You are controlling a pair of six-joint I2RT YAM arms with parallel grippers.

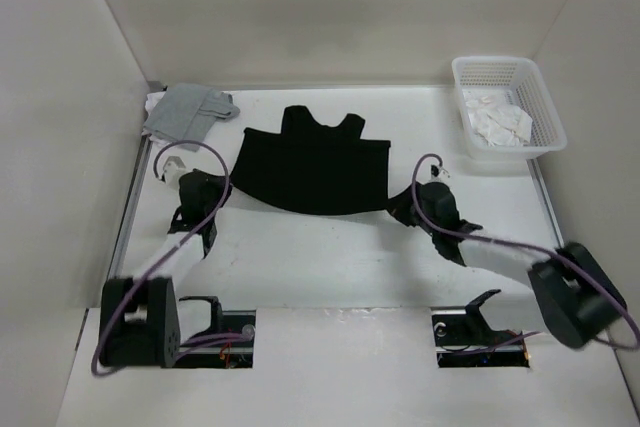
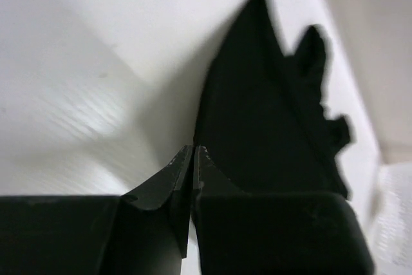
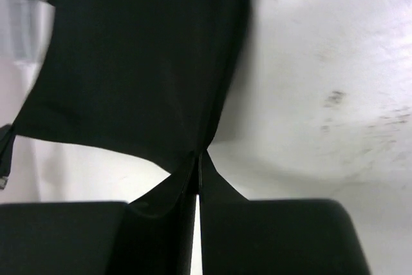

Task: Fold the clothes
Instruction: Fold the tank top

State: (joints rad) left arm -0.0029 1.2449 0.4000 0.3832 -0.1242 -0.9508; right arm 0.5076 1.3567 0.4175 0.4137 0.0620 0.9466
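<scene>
Both arms reach forward from their bases and angle inward over the white worktop. The left gripper sits at the lower-left corner of the black sleeveless top, and the right gripper at its lower-right corner.

There is one black top, spread flat mid-worktop with its straps pointing away from the arms. One light grey garment lies crumpled at the far left. One white basket at the far right holds one white cloth.

Each gripper is closed to a hairline slit, its tips pinching the top's hem.
</scene>
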